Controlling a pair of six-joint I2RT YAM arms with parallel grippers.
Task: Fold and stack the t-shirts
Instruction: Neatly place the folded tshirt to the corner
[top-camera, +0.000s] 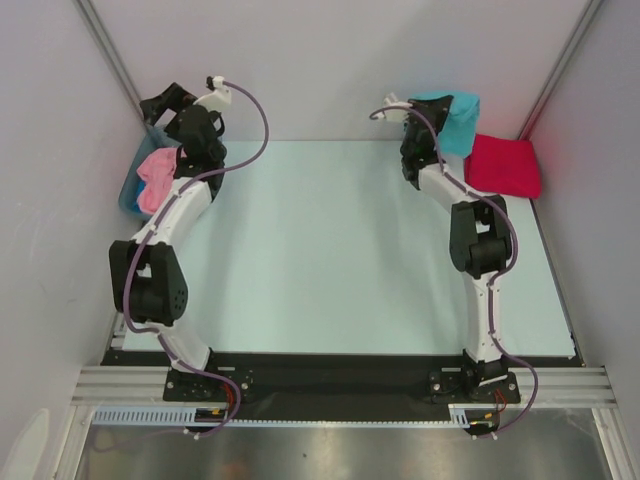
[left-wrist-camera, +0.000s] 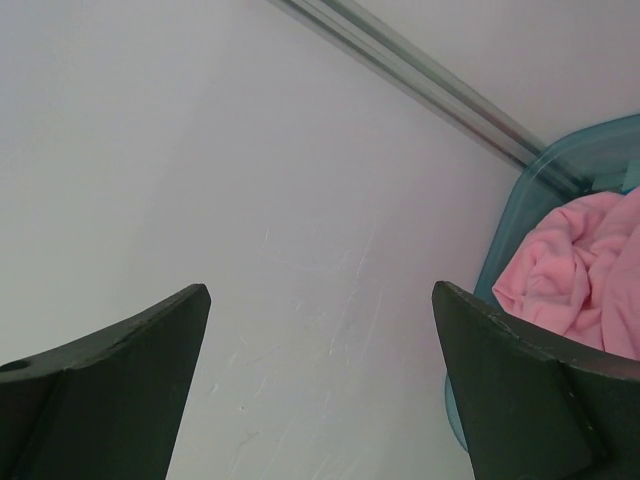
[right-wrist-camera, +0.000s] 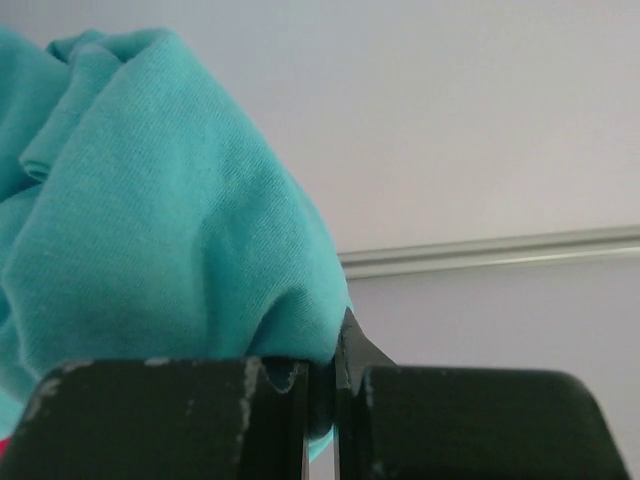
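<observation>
Left arm (top-camera: 185, 205), right arm (top-camera: 482, 300): white link shells, black joint housings, black bolted bases (top-camera: 200, 385). Purple cable (top-camera: 264, 128) looped along each. Left claw (left-wrist-camera: 320, 290): two matt black tapered fingers (left-wrist-camera: 120, 380). Right claw (right-wrist-camera: 322, 375): blocky black, paint chipped pale along top edges.

Top cam: fixed, high over the near edge, looks down on the whole tabletop (top-camera: 330, 250). Left wrist cam: looks out past the left claw (left-wrist-camera: 320, 290) at a bare wall (left-wrist-camera: 250, 150), close up. The pink shirt (left-wrist-camera: 580, 270) in the tub (left-wrist-camera: 515, 215) sits at its right edge, and the top view shares both. Right wrist cam: over the right claw (right-wrist-camera: 320, 385), nose against the turquoise shirt (right-wrist-camera: 150, 200), also in the top view.
</observation>
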